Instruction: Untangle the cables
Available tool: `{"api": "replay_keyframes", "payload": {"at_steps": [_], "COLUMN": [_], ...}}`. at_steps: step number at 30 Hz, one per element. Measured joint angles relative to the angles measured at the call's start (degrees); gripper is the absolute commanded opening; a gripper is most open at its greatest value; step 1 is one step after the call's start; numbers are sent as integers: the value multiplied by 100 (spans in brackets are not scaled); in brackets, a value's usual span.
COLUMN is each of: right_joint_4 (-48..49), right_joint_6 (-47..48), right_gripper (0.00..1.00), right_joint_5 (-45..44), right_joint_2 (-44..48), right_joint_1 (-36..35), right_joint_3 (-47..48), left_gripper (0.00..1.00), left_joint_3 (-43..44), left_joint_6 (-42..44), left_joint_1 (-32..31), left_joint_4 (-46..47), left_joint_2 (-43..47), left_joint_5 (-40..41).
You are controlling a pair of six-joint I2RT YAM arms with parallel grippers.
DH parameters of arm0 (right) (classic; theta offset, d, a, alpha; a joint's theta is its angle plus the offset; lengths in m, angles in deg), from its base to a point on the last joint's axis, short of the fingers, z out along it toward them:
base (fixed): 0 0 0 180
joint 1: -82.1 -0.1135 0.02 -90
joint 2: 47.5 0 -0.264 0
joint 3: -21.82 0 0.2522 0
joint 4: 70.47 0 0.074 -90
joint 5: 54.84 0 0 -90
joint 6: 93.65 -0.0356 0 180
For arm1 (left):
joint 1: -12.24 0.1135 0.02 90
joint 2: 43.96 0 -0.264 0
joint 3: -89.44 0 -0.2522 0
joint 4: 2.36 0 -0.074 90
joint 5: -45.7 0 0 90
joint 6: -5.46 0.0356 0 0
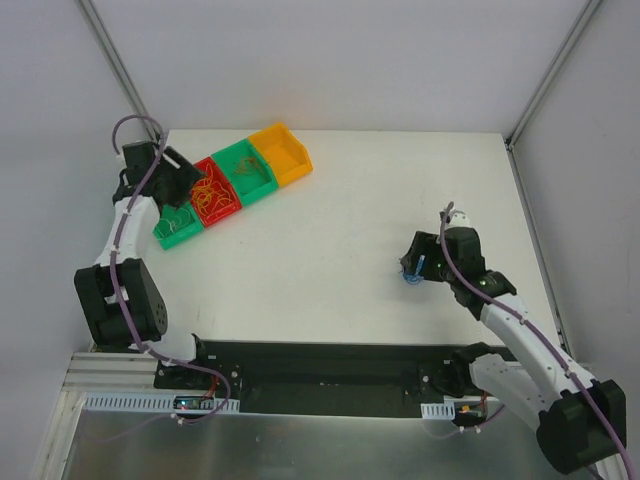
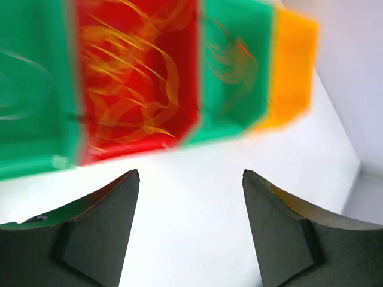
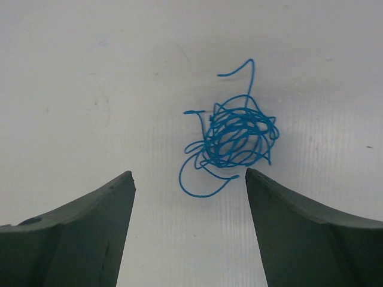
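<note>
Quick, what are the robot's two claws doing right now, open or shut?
Left gripper: open, holding nothing.
Right gripper: open, empty, over the blue cable clump.

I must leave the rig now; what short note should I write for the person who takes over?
Left tool: open, empty, by the red bin.
Right tool: open, empty, poised at the blue clump on the table.
Done: loose orange wires lie in the red bin and in the middle green bin.
Left: the blue clump is tangled; nothing grips it yet.
</note>
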Motion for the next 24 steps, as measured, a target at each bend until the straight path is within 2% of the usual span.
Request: {"api": "replay_keyframes", "payload": {"at_steps": [3, 6, 9, 12, 19, 22, 24], "right_joint_4": [-485, -761, -981, -1045, -1012, -1003, -935], "right_joint_6": [-68, -57, 4, 46, 48, 55, 57], "right_gripper": [76, 72, 64, 54, 42, 31, 21], "right_joint_5": [-114, 0, 138, 223, 273, 258, 280], "right_joint_2": [-459, -855, -1198, -1355, -2002, -2208, -2345], "right_joint_1": [407, 894, 1220, 1314, 1325, 1325, 1325], "right_joint_3": [433, 669, 804, 846, 1058, 1058, 1058], "left_gripper": [67, 63, 64, 64, 64, 64, 64], "left_joint_3": [-72, 133, 262, 258, 365, 365, 367], "left_joint_6": [50, 280, 428, 560, 916, 990, 1014], "left_joint_1": [-813, -1692, -2457, -3010, -3956, -4065, -4057], "left_joint_4": [243, 439, 542, 387, 326, 264, 243], "left_joint_2": [138, -225, -741, -883, -767, -684, -632], "left_joint_5": [-566, -1506, -2496, -2929, -3497, -3611, -3620]}}
